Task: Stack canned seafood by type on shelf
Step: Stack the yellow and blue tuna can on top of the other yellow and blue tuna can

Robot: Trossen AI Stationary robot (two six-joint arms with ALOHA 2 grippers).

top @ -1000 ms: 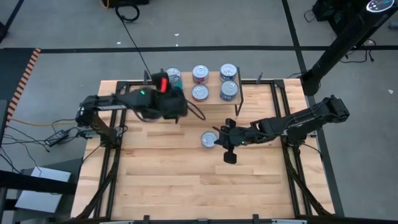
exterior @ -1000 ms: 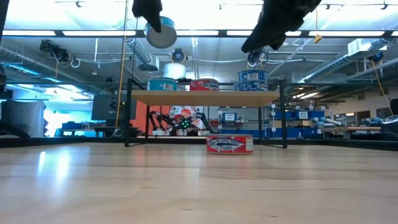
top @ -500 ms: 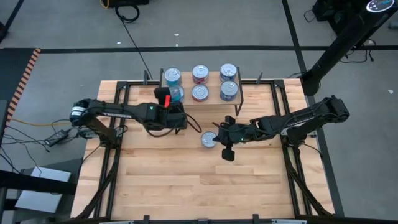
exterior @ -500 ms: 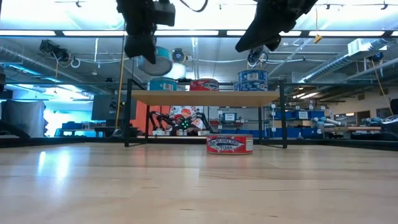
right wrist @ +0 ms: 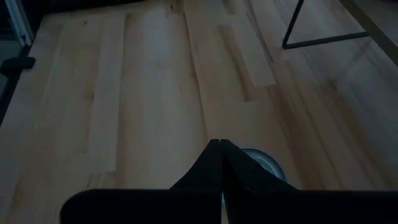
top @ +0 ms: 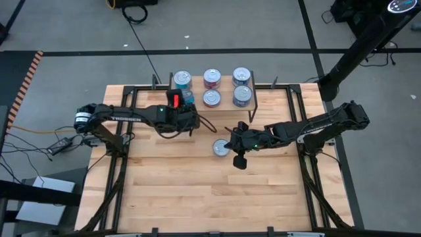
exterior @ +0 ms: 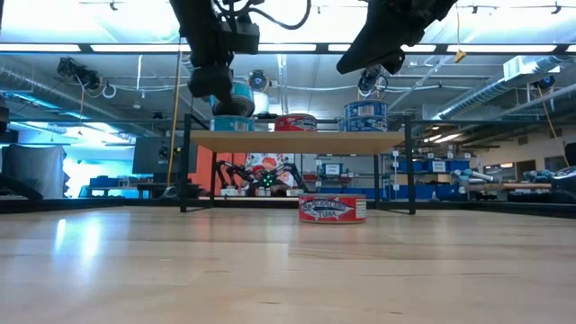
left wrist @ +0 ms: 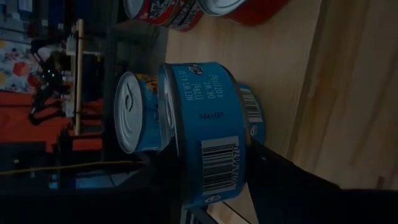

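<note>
Left gripper (top: 187, 108) grasps a blue tin (left wrist: 205, 130), axis upright, above another on the shelf (exterior: 297, 141). Right gripper (right wrist: 221, 163), clenched empty, hovers over 1 red tin (top: 221, 147).

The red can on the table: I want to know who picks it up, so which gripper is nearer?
Right. The right gripper hangs shut high above the red can; the left gripper is at the shelf holding a blue can.

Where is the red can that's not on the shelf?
The red can sits on the table in front of the shelf, near the middle. From above, the shut right gripper hangs over it.
</note>
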